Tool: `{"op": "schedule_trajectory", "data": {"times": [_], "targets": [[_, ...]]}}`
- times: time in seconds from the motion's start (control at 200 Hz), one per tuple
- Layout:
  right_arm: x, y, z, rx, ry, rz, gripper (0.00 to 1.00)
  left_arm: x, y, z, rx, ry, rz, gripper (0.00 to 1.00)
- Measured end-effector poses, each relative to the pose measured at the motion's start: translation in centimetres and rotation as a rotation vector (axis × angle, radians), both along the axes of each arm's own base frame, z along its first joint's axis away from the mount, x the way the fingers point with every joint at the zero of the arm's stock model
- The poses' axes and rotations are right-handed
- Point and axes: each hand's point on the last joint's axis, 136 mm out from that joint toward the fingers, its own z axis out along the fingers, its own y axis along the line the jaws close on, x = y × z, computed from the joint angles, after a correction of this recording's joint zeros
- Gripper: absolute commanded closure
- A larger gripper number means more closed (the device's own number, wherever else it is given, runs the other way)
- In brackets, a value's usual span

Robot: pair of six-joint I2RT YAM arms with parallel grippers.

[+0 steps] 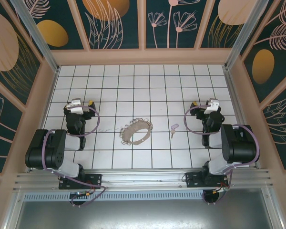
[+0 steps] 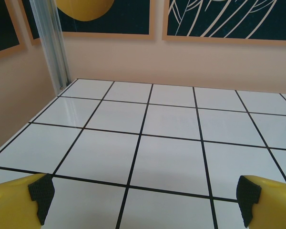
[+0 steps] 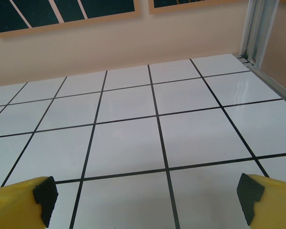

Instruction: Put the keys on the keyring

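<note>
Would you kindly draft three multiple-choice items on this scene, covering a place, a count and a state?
1. Against the keyring, the key lies: A) inside it B) toward the right arm, apart C) toward the left arm.
2. Keys on the table: A) one B) two C) three.
3. Both arms' jaws are: A) shut on the key B) shut on the keyring C) open, empty.
Answers: B, a gap separates them; A, a single key shows; C, each wrist view has spread pads, bare tiles between.
</note>
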Motion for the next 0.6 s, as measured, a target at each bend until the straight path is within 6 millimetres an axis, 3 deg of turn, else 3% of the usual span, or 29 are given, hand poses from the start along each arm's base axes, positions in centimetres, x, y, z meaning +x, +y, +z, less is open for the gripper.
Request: {"op": "schedule_trajectory", "data": {"times": [0.21, 0.31, 0.455, 0.601], "targets": [[-0.1, -0.2, -0.1, 0.003, 0.023, -0.011, 0.01, -0.1, 0.0, 0.0, 0.000, 0.006, 0.001, 0.01], [0.2, -0.6, 1.8, 0.014, 0.021, -0.040, 0.01, 0.1, 0.2, 0.7, -0.005, 0.019, 0.013, 0.01], [1.5, -1.1, 6.5, 0.071, -0.043, -0.073, 0.01, 1.7, 0.4, 4.0, -0.032, 0.003, 0.031, 0.01], [1.5, -2.8, 7.3, 0.208, -0.008, -0.172, 0.01, 3.0, 0.2, 7.0, -0.147, 0.005, 0.035, 0.01]]}}
